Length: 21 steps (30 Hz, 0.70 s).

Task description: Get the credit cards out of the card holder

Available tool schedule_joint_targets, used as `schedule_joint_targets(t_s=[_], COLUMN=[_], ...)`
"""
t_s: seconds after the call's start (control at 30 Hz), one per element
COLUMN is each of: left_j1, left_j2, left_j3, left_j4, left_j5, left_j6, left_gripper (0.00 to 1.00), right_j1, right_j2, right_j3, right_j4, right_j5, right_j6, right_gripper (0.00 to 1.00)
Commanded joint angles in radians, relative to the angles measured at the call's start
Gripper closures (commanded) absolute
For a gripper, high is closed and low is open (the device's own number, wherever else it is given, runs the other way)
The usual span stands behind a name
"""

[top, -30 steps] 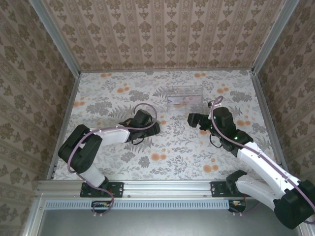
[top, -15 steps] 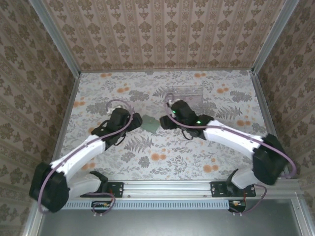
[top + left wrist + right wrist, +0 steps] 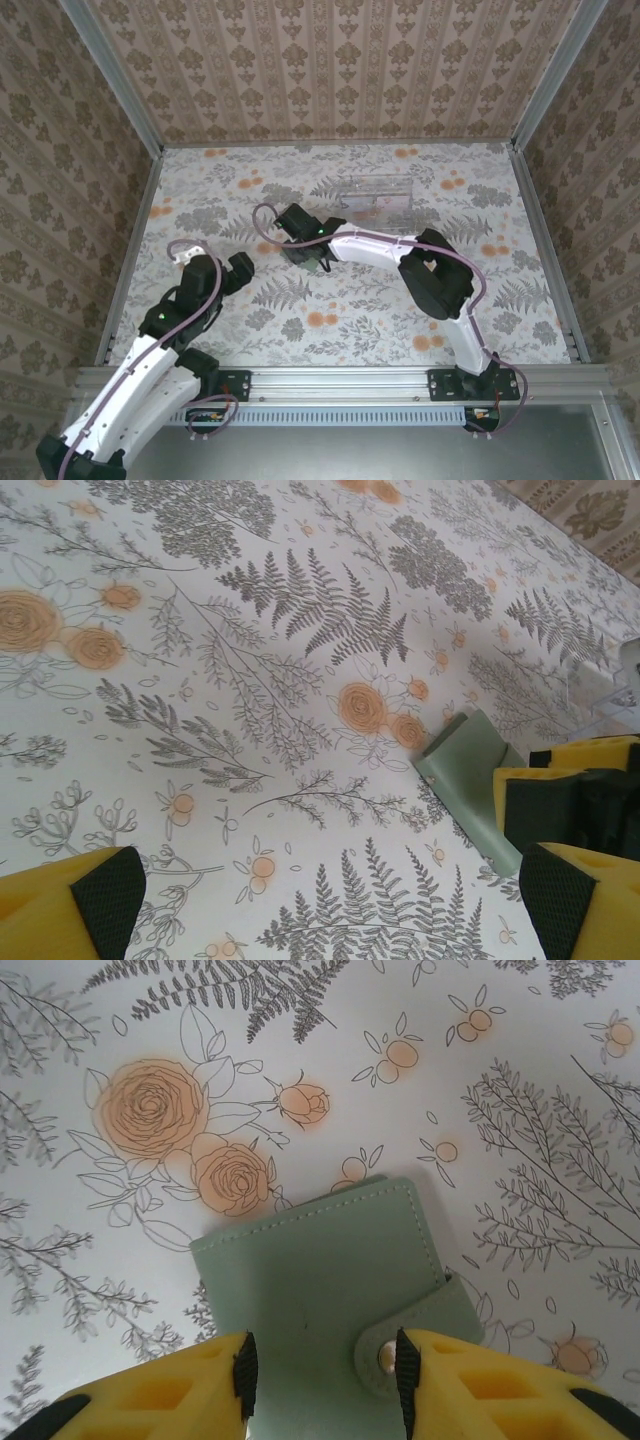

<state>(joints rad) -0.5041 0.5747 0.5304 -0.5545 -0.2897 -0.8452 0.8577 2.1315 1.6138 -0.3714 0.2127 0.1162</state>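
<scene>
My right gripper (image 3: 322,1365) straddles the soft sage-green stitched card holder (image 3: 310,1270), snap tab fastened, lying mid floral table (image 3: 520,300), nearer its far edge. Pinching or not, I can't tell. My left gripper (image 3: 330,900) gapes wide, well apart.

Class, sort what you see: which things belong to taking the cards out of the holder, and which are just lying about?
Part of the job: card holder, tab snapped shut; right tool over it; left tool, open.
Just lying about: clear plastic tray at the back of the table.
</scene>
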Motion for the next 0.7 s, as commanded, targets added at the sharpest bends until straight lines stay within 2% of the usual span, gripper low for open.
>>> schedule_joint_targets(t_s=[0.0,0.07,0.47,0.57,0.63,0.67], left_j1=[0.009,0.012,0.013,0.014,0.015,0.014], left_j2=[-0.011,-0.009,0.028,0.034,0.033,0.032], left_j3=[-0.006,-0.007,-0.010,-0.010,-0.010,-0.012], left_j4=[-0.056,-0.057,-0.033,-0.033,-0.033,-0.033], left_j5=[-0.025,-0.024,-0.004,-0.004,-0.003,-0.002], left_j6=[0.012,0.008,-0.003,-0.005,-0.005,-0.008], left_gripper=[0.00,0.00,0.00,0.00,0.00,0.00], right_j1=[-0.006,-0.010,-0.043,-0.043,-0.045,-0.046], right_j2=[0.041,0.055,0.107,0.114,0.110,0.103], right_j3=[0.067,0.071,0.066,0.065,0.058,0.049], right_j4=[-0.071,-0.075,-0.080,-0.082,-0.087,-0.082], right_j5=[0.064,0.066,0.078,0.077,0.060,0.051], right_j6=[-0.059,-0.065,-0.075,-0.084,-0.070,-0.059], right_gripper=[0.57,0.60,0.62,0.68,0.82,0.85])
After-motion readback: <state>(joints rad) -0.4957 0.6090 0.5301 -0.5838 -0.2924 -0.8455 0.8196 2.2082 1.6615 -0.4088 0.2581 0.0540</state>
